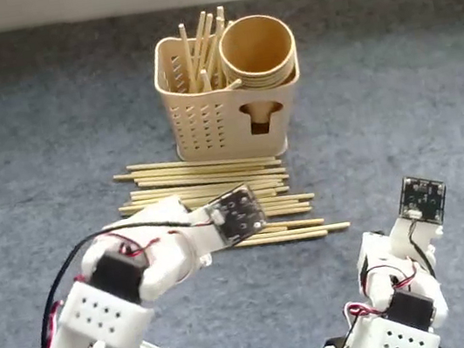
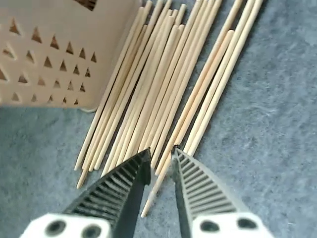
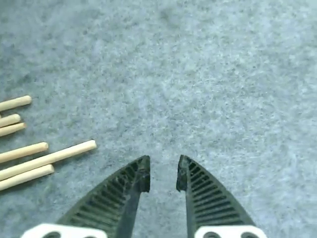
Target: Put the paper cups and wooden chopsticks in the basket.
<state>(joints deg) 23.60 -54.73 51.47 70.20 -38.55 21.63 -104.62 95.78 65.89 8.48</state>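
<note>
At the far middle of the grey carpet [image 1: 52, 149] we're seeing the basket [image 1: 216, 128] standing upright. In its R-hand compt, as the high view is showing it, the paper cups [image 1: 258, 46] are sitting nested, mouths up. In the other compt a bunch of upright chopsticks [image 1: 199, 51] is leaning, tips poking above the rim. Just beside the basket's front wall the loose chopsticks [image 1: 207, 182] are lying flat on the carpet, side by side & partly overlapping, running across the high view.

The L arm [image 1: 142, 272] is stretching over the near edge of that pile. In its wrist view we're seeing the L gripper [image 2: 162, 157] hanging low over the sticks, jaws narrowly spread, w/ a stick or two showing through the gap. We can't tell whether the tips are touching them.

The R arm [image 1: 399, 280] is sitting at the near R side, apart from the pile. The R gripper [image 3: 162, 171] is pointing down at carpet, jaws a little spread & gripping nothing, w/ a few chopstick ends lying just off to one side.
</note>
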